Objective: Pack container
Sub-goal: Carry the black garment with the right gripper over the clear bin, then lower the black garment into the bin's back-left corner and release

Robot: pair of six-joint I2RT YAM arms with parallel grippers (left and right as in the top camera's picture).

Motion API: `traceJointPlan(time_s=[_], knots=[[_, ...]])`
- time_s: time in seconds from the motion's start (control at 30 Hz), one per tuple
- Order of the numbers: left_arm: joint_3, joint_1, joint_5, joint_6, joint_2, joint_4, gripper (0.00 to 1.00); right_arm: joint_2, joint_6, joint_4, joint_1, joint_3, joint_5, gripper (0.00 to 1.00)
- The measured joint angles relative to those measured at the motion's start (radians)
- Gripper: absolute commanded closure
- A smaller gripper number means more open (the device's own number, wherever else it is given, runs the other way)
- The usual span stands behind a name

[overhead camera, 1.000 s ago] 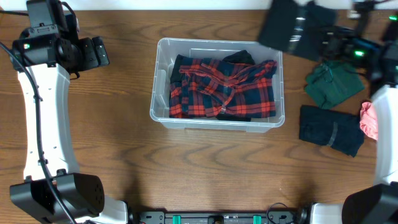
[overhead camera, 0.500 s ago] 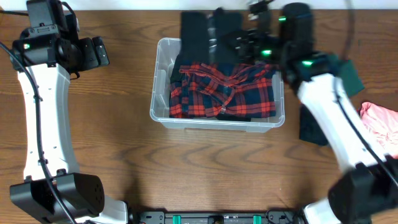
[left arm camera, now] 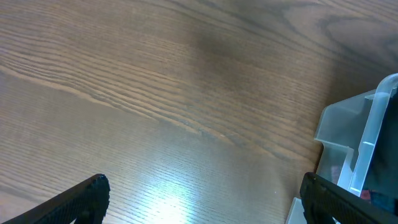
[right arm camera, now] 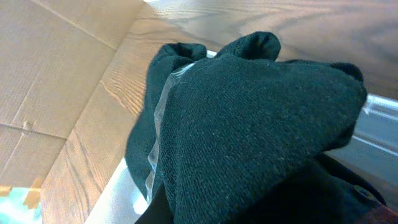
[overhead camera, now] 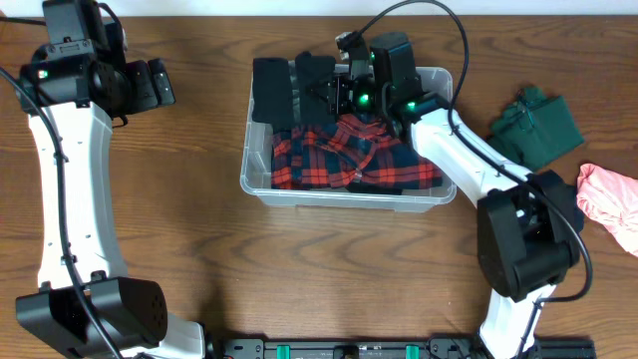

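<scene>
Now | left gripper (left arm camera: pixel 205 200): fingers wide apart, empty | right gripper (overhead camera: pixel 327 88): clamped on black folded garment (overhead camera: pixel 269 90) above clear plastic container (overhead camera: pixel 344 200)

No legible text, label or number anywhere.

The shirt (overhead camera: pixel 349 160) is red and navy plaid, the garment (overhead camera: pixel 269 90) black, the folded cloth (overhead camera: pixel 538 130) dark green, the crumpled cloth (overhead camera: pixel 610 194) pink.

The brown wood-grain table (overhead camera: pixel 169 229) (glossy, with glare) is brightly lit.
</scene>
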Motion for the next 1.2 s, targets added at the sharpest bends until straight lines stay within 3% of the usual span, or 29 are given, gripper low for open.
traceJointPlan(time_s=[0.03, 0.13, 0.17, 0.23, 0.3, 0.6, 0.97, 1.07, 1.2], knots=[[0.0, 0.0, 0.0, 0.0, 0.0, 0.0, 0.02, 0.009, 0.004, 0.001, 0.0, 0.0, 0.005, 0.95], [0.0, 0.0, 0.0, 0.0, 0.0, 0.0, 0.02, 0.027, 0.017, 0.002, 0.005, 0.0, 0.018, 0.43], [0.0, 0.0, 0.0, 0.0, 0.0, 0.0, 0.02, 0.03, 0.019, 0.002, 0.009, 0.0, 0.022, 0.31], [0.0, 0.0, 0.0, 0.0, 0.0, 0.0, 0.02, 0.033, 0.017, 0.002, 0.02, 0.0, 0.026, 0.18], [0.0, 0.0, 0.0, 0.0, 0.0, 0.0, 0.02, 0.034, 0.002, 0.014, 0.028, 0.0, 0.016, 0.11], [0.0, 0.0, 0.0, 0.0, 0.0, 0.0, 0.02, 0.005, -0.106, -0.088, 0.034, 0.036, 0.006, 0.01], [0.0, 0.0, 0.0, 0.0, 0.0, 0.0, 0.02, -0.089, -0.239, -0.256, 0.035, 0.09, 0.191, 0.01], [0.0, 0.0, 0.0, 0.0, 0.0, 0.0, 0.02, -0.089, -0.291, -0.263, 0.044, 0.09, 0.258, 0.2], [0.0, 0.0, 0.0, 0.0, 0.0, 0.0, 0.02, -0.089, -0.345, -0.256, 0.072, 0.09, 0.341, 0.57]])
